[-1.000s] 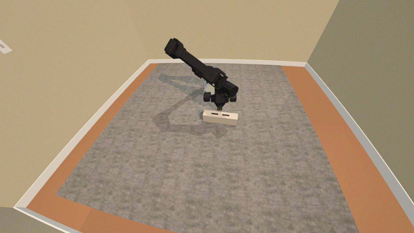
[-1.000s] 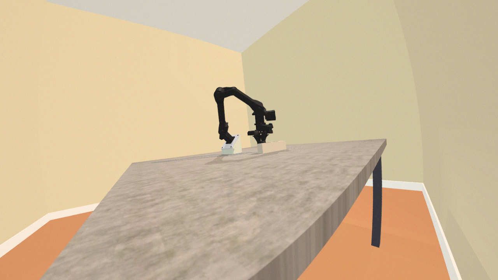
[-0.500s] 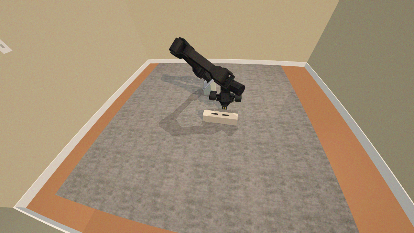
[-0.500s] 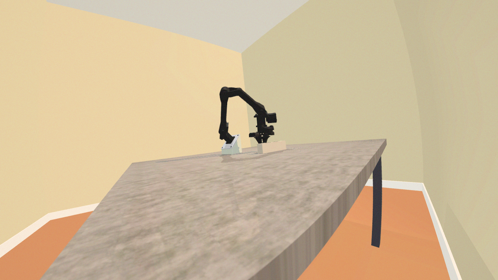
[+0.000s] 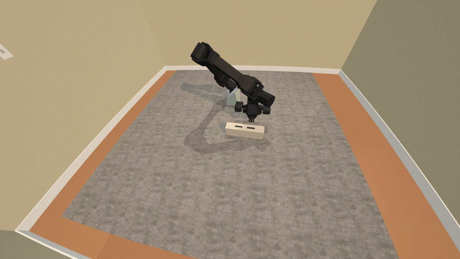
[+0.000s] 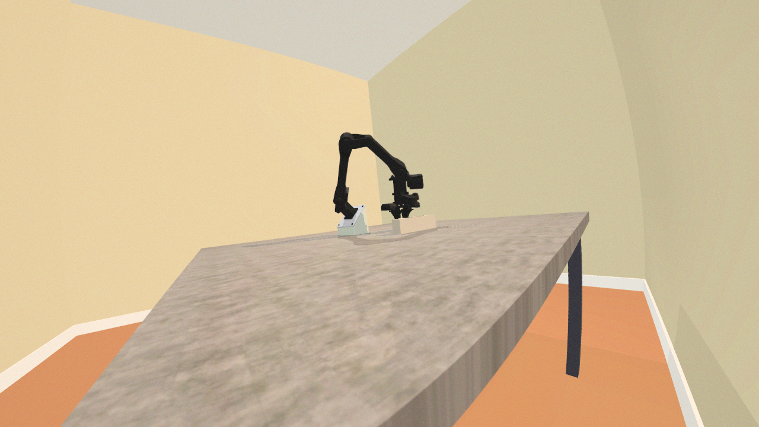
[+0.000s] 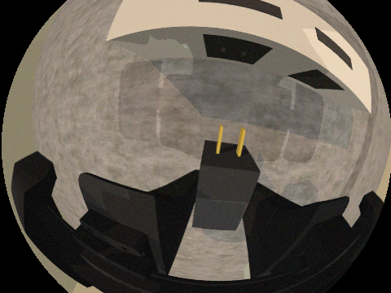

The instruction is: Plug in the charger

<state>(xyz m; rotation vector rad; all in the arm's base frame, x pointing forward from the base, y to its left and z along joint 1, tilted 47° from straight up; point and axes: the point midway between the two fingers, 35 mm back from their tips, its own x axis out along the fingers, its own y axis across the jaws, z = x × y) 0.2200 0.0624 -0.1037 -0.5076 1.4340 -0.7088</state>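
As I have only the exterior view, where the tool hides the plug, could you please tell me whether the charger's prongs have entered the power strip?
Observer: Not yet. The wrist view shows both yellow prongs of the black block charger bare, short of the cream rectangular power strip.
Operator: Is the tool holding the charger?
Observer: Yes, the tool is shut on the charger's body, with a dark finger on each side.
Operator: Which slot is it nearest?
Observer: In the top view the prongs hang by the strip's far edge, nearest the right-hand one of the two dark slots seen there.
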